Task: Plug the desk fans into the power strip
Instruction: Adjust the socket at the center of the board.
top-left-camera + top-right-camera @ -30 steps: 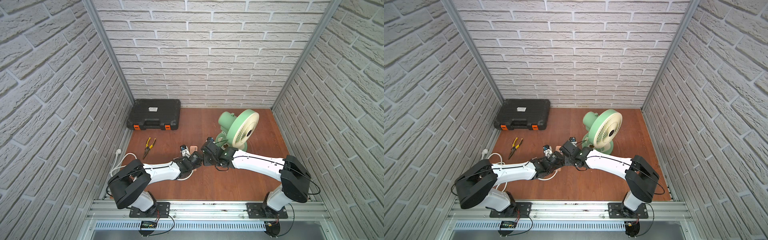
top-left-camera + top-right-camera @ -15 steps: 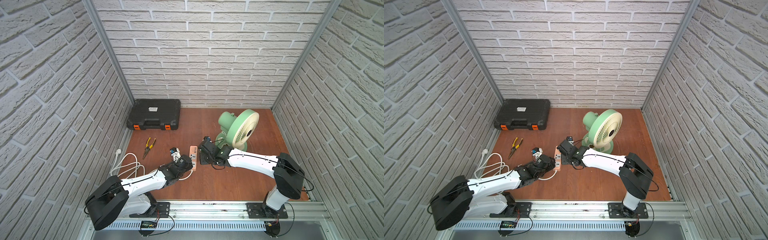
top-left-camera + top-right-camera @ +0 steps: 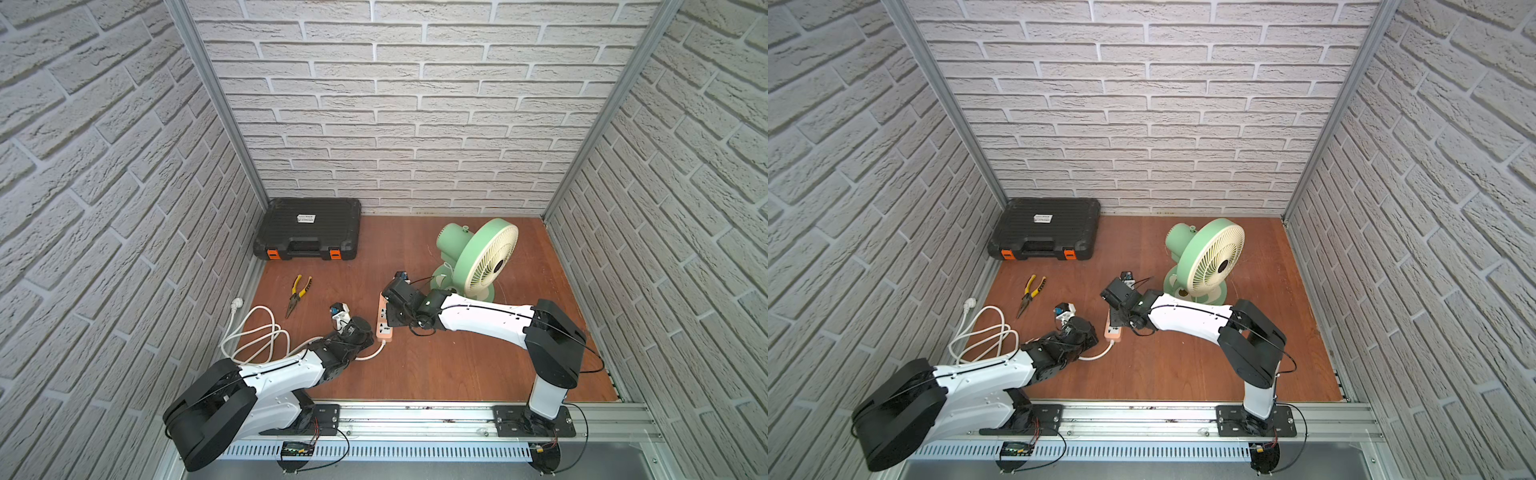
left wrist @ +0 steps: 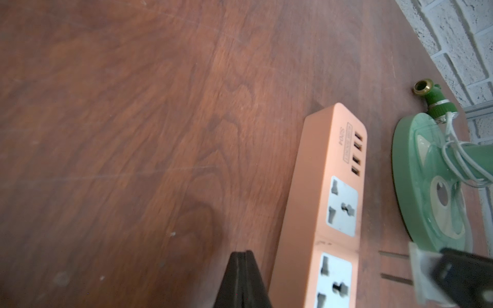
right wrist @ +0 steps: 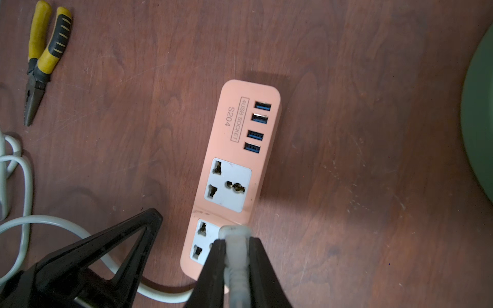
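The mint-green desk fan [image 3: 478, 257] [image 3: 1208, 257] stands at the back right, and its round base [image 4: 426, 186] shows in the left wrist view. The peach power strip [image 3: 384, 320] [image 3: 1114, 324] [image 4: 330, 202] [image 5: 234, 170] lies flat with both sockets free. My right gripper [image 5: 234, 241] [image 3: 395, 311] is shut on the fan's small white plug [image 5: 234, 232] [image 4: 418, 269]. It holds the plug just over the socket nearest the strip's cable, with the prongs clear of it. My left gripper [image 4: 244, 253] [image 3: 361, 332] is shut and empty, low beside the strip's long side.
A black toolcase [image 3: 307, 235] sits at the back left. Yellow-handled pliers [image 3: 297, 293] [image 5: 40, 61] lie left of the strip. The strip's thick white cable [image 3: 253, 336] coils at the front left. Brick walls close in three sides.
My left gripper has drawn back from the strip toward the front left and closed. The right gripper, still holding the plug, has shifted left over the strip.
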`<state>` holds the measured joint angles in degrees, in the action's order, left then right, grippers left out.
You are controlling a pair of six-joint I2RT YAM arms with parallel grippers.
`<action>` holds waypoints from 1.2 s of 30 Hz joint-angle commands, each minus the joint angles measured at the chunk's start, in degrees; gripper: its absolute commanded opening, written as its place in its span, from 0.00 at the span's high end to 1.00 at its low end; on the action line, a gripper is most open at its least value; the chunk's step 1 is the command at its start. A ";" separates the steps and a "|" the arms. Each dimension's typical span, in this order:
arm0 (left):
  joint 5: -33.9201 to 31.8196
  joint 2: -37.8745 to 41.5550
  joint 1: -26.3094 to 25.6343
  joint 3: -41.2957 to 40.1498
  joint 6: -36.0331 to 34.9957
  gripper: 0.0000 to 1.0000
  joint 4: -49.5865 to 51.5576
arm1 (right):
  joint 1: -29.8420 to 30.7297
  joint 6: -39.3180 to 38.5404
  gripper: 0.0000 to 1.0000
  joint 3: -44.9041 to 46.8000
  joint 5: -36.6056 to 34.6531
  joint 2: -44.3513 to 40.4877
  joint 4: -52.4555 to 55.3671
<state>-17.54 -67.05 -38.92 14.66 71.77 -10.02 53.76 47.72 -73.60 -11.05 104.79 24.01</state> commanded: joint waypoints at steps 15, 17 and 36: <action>1.46 -10.90 -3.70 -0.99 0.65 1.00 -17.18 | 1.12 0.18 0.97 -3.04 -4.40 2.71 -2.51; 1.30 -11.34 -3.95 -1.01 1.05 1.00 -17.85 | 1.49 -0.01 0.97 -2.51 -5.39 1.81 -3.09; 2.20 -18.18 -4.24 -4.12 3.69 1.00 -31.46 | 0.27 -1.30 0.97 -4.10 -8.64 1.60 -1.38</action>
<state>-15.70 -84.03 -42.72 11.55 74.48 -39.75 55.37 47.51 -75.44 -17.39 107.66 22.70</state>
